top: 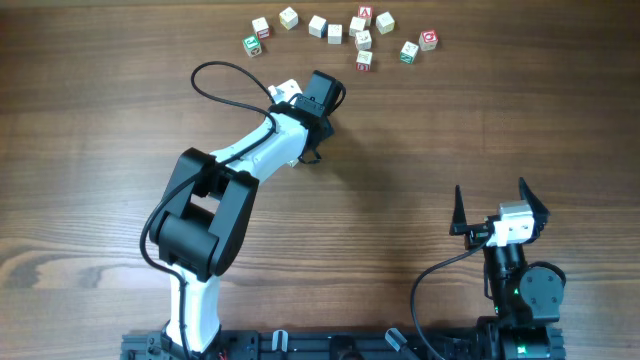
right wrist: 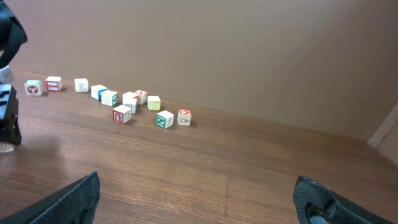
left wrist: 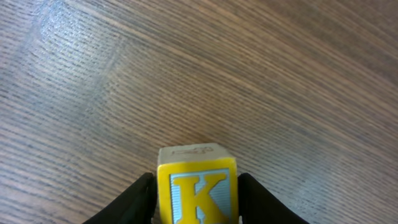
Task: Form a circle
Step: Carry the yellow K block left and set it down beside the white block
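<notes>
Left wrist, yellow K cube (left wrist: 198,186) flanked by left end effector (left wrist: 196,199)

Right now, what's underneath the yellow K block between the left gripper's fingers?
Only bare wooden table shows around the K block. Its underside is covered by the block itself and the left gripper, so whether it touches the table can't be seen.

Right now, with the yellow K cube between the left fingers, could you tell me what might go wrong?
The K cube sits between the fingers of the left gripper, well short of the other cubes; released here, it would likely lie apart from them. Those cubes bunch near the far edge, so a push could scatter them.
</notes>
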